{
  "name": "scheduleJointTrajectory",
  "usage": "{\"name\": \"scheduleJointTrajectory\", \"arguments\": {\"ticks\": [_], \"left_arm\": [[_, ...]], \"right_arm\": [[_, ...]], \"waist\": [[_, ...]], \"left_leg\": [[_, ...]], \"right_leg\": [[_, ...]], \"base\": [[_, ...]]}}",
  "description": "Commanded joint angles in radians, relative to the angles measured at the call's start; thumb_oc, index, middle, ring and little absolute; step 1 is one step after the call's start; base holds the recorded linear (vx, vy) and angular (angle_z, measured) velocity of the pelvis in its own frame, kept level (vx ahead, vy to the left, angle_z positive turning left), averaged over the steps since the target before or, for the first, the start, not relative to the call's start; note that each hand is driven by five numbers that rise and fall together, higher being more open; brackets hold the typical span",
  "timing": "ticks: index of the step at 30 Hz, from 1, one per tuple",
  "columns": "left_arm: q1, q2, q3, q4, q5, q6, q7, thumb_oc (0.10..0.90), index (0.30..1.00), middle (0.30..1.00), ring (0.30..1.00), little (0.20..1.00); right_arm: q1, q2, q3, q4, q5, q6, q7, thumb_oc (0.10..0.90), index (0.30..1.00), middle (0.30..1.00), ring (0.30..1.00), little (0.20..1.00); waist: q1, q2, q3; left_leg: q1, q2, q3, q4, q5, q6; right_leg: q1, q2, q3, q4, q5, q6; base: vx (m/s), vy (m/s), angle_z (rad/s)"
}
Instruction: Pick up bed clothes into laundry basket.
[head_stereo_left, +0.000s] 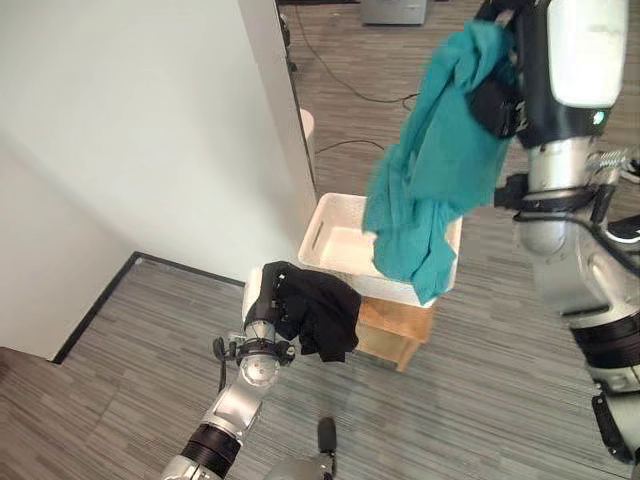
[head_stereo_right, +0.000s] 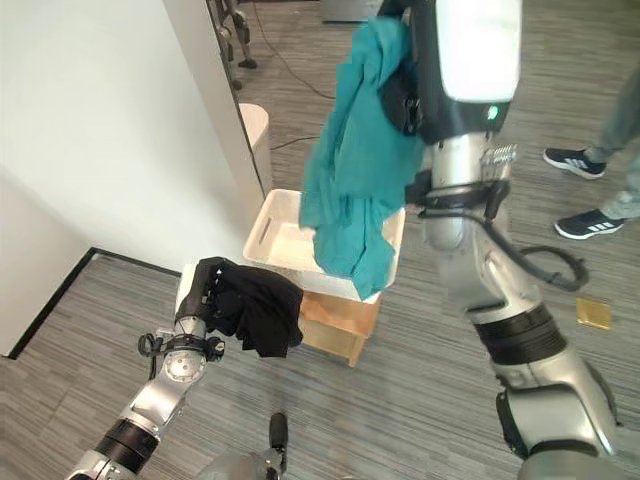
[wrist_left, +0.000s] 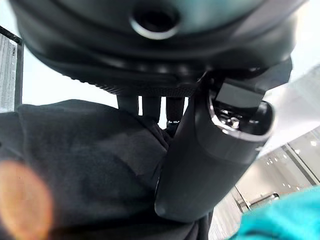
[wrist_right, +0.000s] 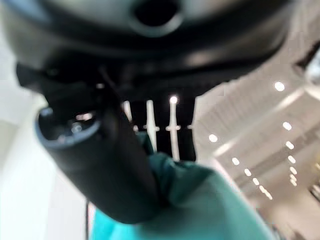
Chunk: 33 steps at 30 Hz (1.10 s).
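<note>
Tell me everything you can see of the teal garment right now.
The teal garment is a soft, crumpled cloth, bunched at the top where the right hand is shut on it, raised high. It hangs in loose folds, its lower end dangling over the white laundry basket that sits on a wooden stool; whether it touches the basket is unclear. The right wrist view shows the cloth pinched between thumb and fingers.

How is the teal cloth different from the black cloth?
The teal cloth hangs long from the raised right hand, over the basket. The black cloth is bunched low in the left hand, beside the basket. Each is gripped by one hand.
</note>
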Motion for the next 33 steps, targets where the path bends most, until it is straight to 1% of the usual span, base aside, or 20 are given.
{"name": "scheduleJointTrajectory", "arguments": {"ticks": [1,2,3,4,6,10,12,18,19,20,21,22,23,24,25,26,27,29,33], "left_arm": [[0.043,0.108,-0.023,-0.086,0.023,-0.122,0.032,0.4,0.3,0.3,0.3,0.3],[0.056,0.115,-0.008,-0.077,0.014,-0.121,0.029,0.4,0.3,0.3,0.3,0.3],[0.057,0.116,-0.006,-0.078,0.013,-0.121,0.029,0.4,0.3,0.3,0.3,0.3],[0.074,0.114,0.003,-0.07,0.007,-0.116,0.031,0.4,0.3,0.3,0.3,0.3],[0.1,0.109,0.01,-0.055,-0.004,-0.115,0.038,0.4,0.3,0.3,0.3,0.3],[0.181,0.112,0.04,-0.053,-0.023,-0.119,0.027,0.4,0.3,0.3,0.3,0.3],[0.205,0.112,0.045,-0.052,-0.038,-0.121,0.025,0.4,0.3,0.3,0.3,0.3],[0.246,0.122,0.06,-0.045,-0.062,-0.13,0.023,0.4,0.3,0.3,0.3,0.3],[0.246,0.121,0.06,-0.045,-0.062,-0.13,0.023,0.4,0.3,0.3,0.3,0.3],[0.251,0.121,0.062,-0.041,-0.065,-0.129,0.021,0.4,0.3,0.3,0.3,0.3],[0.259,0.118,0.067,-0.033,-0.072,-0.127,0.02,0.4,0.3,0.3,0.3,0.3],[0.26,0.119,0.066,-0.033,-0.072,-0.127,0.02,0.4,0.3,0.3,0.3,0.3],[0.265,0.118,0.069,-0.032,-0.075,-0.127,0.02,0.4,0.3,0.3,0.3,0.3],[0.268,0.118,0.071,-0.025,-0.077,-0.124,0.021,0.4,0.3,0.3,0.3,0.3],[0.272,0.116,0.074,-0.025,-0.078,-0.123,0.02,0.4,0.3,0.3,0.3,0.3],[0.281,0.112,0.081,-0.023,-0.078,-0.122,0.016,0.4,0.3,0.3,0.3,0.3],[0.283,0.115,0.08,-0.024,-0.078,-0.122,0.016,0.4,0.3,0.3,0.3,0.3],[0.295,0.111,0.087,-0.025,-0.077,-0.118,0.013,0.4,0.3,0.3,0.3,0.3],[0.299,0.108,0.091,-0.023,-0.081,-0.116,0.01,0.4,0.3,0.3,0.3,0.3]], "right_arm": [[-0.392,-0.086,0.074,0.109,0.03,-0.008,-0.116,0.4,0.3,0.3,0.3,0.3],[-0.412,-0.105,0.089,0.133,0.042,-0.005,-0.104,0.4,0.3,0.3,0.3,0.3],[-0.419,-0.105,0.094,0.138,0.044,-0.006,-0.105,0.4,0.3,0.3,0.3,0.3],[-0.434,-0.1,0.114,0.149,0.054,-0.004,-0.091,0.4,0.3,0.3,0.3,0.3],[-0.438,-0.113,0.121,0.154,0.06,0.0,-0.088,0.4,0.3,0.3,0.3,0.3],[-0.429,-0.091,0.128,0.161,0.061,-0.013,-0.061,0.4,0.3,0.3,0.3,0.3],[-0.424,-0.084,0.14,0.174,0.061,-0.015,-0.048,0.4,0.3,0.3,0.3,0.3],[-0.469,-0.094,0.232,0.291,0.053,-0.005,-0.012,0.4,0.3,0.3,0.3,0.3],[-0.471,-0.093,0.235,0.293,0.054,-0.006,-0.013,0.4,0.3,0.3,0.3,0.3],[-0.468,-0.091,0.236,0.3,0.053,-0.002,-0.009,0.4,0.3,0.3,0.3,0.3],[-0.451,-0.091,0.226,0.306,0.048,0.007,-0.002,0.4,0.3,0.3,0.3,0.3],[-0.447,-0.091,0.224,0.305,0.047,0.008,-0.001,0.4,0.3,0.3,0.3,0.3],[-0.434,-0.088,0.214,0.304,0.041,0.014,-0.001,0.4,0.3,0.3,0.3,0.3],[-0.414,-0.083,0.196,0.3,0.035,0.018,-0.002,0.4,0.3,0.3,0.3,0.3],[-0.396,-0.08,0.182,0.294,0.031,0.022,0.001,0.4,0.3,0.3,0.3,0.3],[-0.373,-0.075,0.163,0.287,0.019,0.027,0.002,0.4,0.3,0.3,0.3,0.3],[-0.365,-0.074,0.155,0.282,0.017,0.028,0.004,0.4,0.3,0.3,0.3,0.3],[-0.327,-0.061,0.13,0.263,0.002,0.033,0.009,0.4,0.3,0.3,0.3,0.3],[-0.292,-0.043,0.109,0.234,-0.008,0.033,0.016,0.4,0.3,0.3,0.3,0.3]], "waist": [[0.04,-0.159,-0.127],[0.043,-0.167,-0.13],[0.041,-0.166,-0.126],[0.048,-0.173,-0.13],[0.058,-0.187,-0.141],[0.086,-0.196,-0.169],[0.096,-0.2,-0.176],[0.12,-0.211,-0.181],[0.119,-0.212,-0.183],[0.119,-0.21,-0.182],[0.118,-0.204,-0.179],[0.117,-0.206,-0.182],[0.116,-0.205,-0.182],[0.116,-0.202,-0.178],[0.115,-0.2,-0.178],[0.113,-0.193,-0.176],[0.114,-0.195,-0.177],[0.11,-0.187,-0.177],[0.105,-0.183,-0.174]], "left_leg": [[0.028,0.029,0.099,0.001,-0.064,-0.224],[0.032,0.028,0.09,0.001,-0.069,-0.226],[0.03,0.028,0.091,0.001,-0.057,-0.225],[0.032,0.028,0.087,0.001,-0.06,-0.224],[0.032,0.029,0.082,0.001,-0.067,-0.226],[0.045,0.035,0.069,0.001,-0.078,-0.235],[0.049,0.037,0.062,0.001,-0.079,-0.238],[0.036,0.044,0.04,0.001,-0.073,-0.248],[0.041,0.042,0.038,0.001,-0.087,-0.249],[0.04,0.043,0.036,0.001,-0.087,-0.25],[0.034,0.045,0.033,0.001,-0.074,-0.25],[0.038,0.045,0.031,0.001,-0.087,-0.251],[0.038,0.045,0.029,0.001,-0.088,-0.251],[0.033,0.047,0.028,0.001,-0.075,-0.25],[0.033,0.049,0.028,0.001,-0.076,-0.251],[0.035,0.052,0.03,0.001,-0.077,-0.253],[0.036,0.052,0.03,0.001,-0.077,-0.253],[0.041,0.057,0.036,0.001,-0.081,-0.255],[0.046,0.062,0.044,0.001,-0.085,-0.256]], "right_leg": [[0.049,-0.027,0.058,-0.369,0.307,0.033],[0.07,-0.036,0.051,-0.408,0.31,0.037],[0.072,-0.035,0.049,-0.416,0.323,0.037],[0.088,-0.041,0.049,-0.437,0.331,0.039],[0.109,-0.044,0.052,-0.46,0.338,0.039],[0.163,-0.054,0.011,-0.516,0.346,0.042],[0.177,-0.055,-0.003,-0.525,0.343,0.042],[0.181,-0.053,-0.025,-0.53,0.332,0.042],[0.187,-0.054,-0.027,-0.53,0.321,0.042],[0.188,-0.054,-0.029,-0.53,0.319,0.041],[0.185,-0.051,-0.031,-0.53,0.325,0.039],[0.191,-0.052,-0.033,-0.53,0.314,0.039],[0.193,-0.052,-0.036,-0.53,0.312,0.037],[0.189,-0.05,-0.039,-0.53,0.322,0.036],[0.189,-0.05,-0.042,-0.53,0.321,0.035],[0.189,-0.052,-0.045,-0.53,0.319,0.036],[0.19,-0.051,-0.046,-0.53,0.319,0.035],[0.193,-0.057,-0.05,-0.53,0.318,0.036],[0.196,-0.06,-0.049,-0.53,0.317,0.035]], "base": [[0.14,-0.1,0.72],[0.03,-0.082,0.59],[-0.02,-0.062,0.64],[-0.04,-0.063,0.88],[0.0,-0.087,0.88],[0.03,-0.065,0.37],[0.01,-0.058,0.23],[-0.01,-0.047,0.23],[0.03,-0.04,0.22],[0.01,-0.036,0.15],[0.01,-0.037,0.08],[0.02,-0.039,0.07],[0.02,-0.036,0.05],[-0.02,-0.044,0.05],[-0.02,-0.053,0.03],[0.02,-0.042,0.02],[0.03,-0.041,0.0],[0.04,-0.035,0.0],[0.03,-0.017,-0.01]]}}
